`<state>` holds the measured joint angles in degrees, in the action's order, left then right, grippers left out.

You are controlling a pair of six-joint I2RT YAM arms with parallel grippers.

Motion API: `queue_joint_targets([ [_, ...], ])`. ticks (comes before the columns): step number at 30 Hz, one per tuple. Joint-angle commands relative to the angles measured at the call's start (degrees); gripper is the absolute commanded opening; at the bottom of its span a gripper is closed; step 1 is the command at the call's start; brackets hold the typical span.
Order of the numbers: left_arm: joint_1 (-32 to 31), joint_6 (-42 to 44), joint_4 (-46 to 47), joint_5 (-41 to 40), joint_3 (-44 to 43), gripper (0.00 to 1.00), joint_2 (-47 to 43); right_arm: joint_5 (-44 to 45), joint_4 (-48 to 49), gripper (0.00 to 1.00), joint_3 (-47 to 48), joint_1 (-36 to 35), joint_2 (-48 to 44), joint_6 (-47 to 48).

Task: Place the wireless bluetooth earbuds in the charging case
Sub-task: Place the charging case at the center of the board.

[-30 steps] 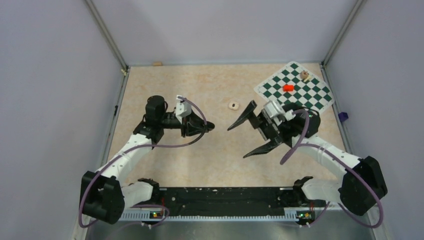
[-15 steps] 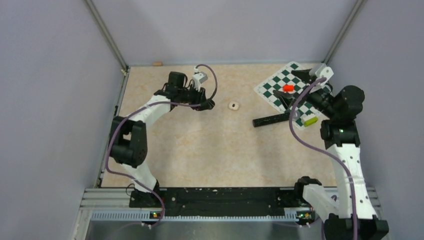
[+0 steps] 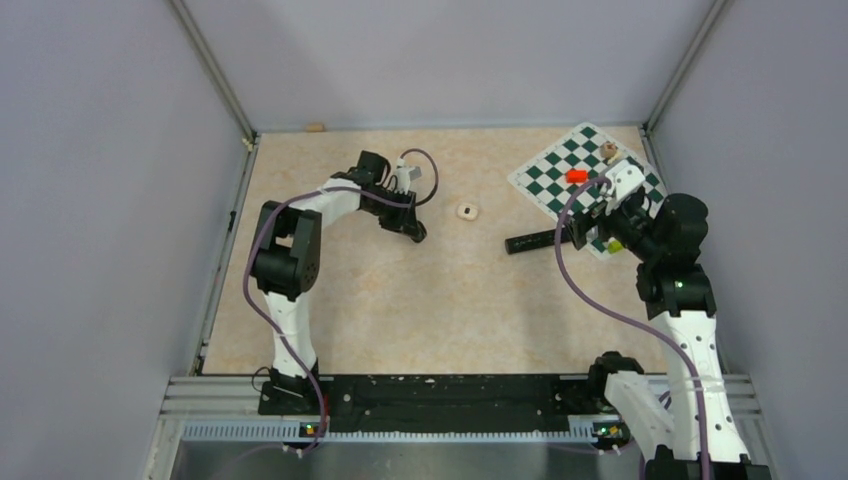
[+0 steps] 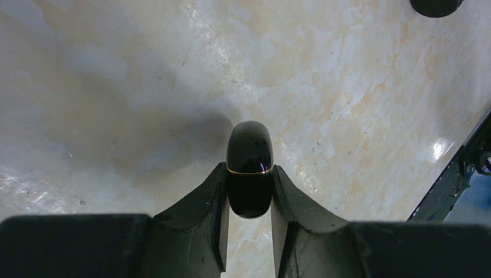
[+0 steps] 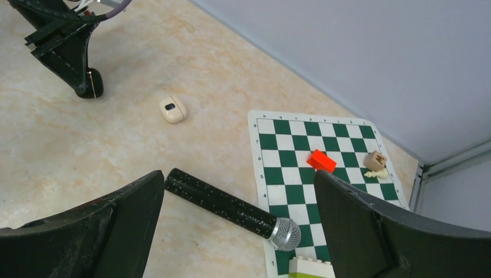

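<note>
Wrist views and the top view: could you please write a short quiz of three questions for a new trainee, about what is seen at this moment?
1. True or false: the left gripper is shut on the charging case.
2. The silver head of the microphone lies on: A the chessboard mat; B the charging case; C the left gripper.
3. Fill the gap: in the right wrist view the microphone shows between the fingers of the right gripper, whose jaws stand ____.

Key: 1 true; 2 A; 3 open.
</note>
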<state>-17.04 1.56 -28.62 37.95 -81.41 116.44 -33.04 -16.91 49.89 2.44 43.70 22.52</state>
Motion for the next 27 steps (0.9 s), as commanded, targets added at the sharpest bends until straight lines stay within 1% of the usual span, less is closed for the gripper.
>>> queue_joint_targets([
  [1, -0.19, -3.27, -1.9, -2.92, -3.4, 0.14, 1.22, 2.36, 0.43, 0.99, 1.04, 0.2, -0.39, 1.21],
  [4, -0.15, -3.74, -2.92, -4.49, -3.85, 0.3, 2.3, 2.72, 0.51, 0.99, 1.08, 0.2, -0.37, 1.2],
  [5, -0.16, -3.91, -3.01, -4.92, -3.92, 0.33, 2.47, 2.98, 0.48, 0.99, 1.09, 0.2, -0.34, 1.18],
  [9, -0.11, -4.47, -3.0, -5.96, -4.06, 0.4, 3.02, 4.56, 0.34, 0.99, 1.17, 0.2, -0.46, 0.73],
  [11, -0.08, -4.41, -3.16, -6.15, -4.38, 0.47, 3.11, 5.6, 0.37, 0.99, 1.26, 0.2, -0.54, 0.64],
  [13, -0.02, -4.1, -3.71, -6.62, -4.61, 0.63, 2.91, 6.46, 0.38, 0.99, 1.18, 0.19, -0.49, 0.32],
  [15, 0.32, -3.54, -4.01, -6.82, -4.72, 0.87, 2.28, 7.14, 0.45, 0.99, 1.1, 0.2, -0.23, -0.35],
  [16, 0.48, -3.14, -4.27, -7.42, -4.73, 0.96, 1.78, 7.98, 0.81, 0.99, 0.98, 0.2, -0.16, -1.46],
  [17, 0.58, -2.62, -4.43, -7.99, -4.66, 0.98, 1.1, 8.92, 1.57, 0.99, 0.78, 0.2, 0.04, -2.78],
  [22, 2.78, 1.69, -5.63, -10.31, -3.15, 0.99, -4.72, 13.28, 3.1, 0.99, 1.58, 0.2, 0.0, -7.62],
  [27, 8.75, 5.8, -5.76, -10.61, -0.47, 0.99, -14.07, 18.01, 2.16, 0.99, 6.47, 0.2, -1.43, -11.74],
])
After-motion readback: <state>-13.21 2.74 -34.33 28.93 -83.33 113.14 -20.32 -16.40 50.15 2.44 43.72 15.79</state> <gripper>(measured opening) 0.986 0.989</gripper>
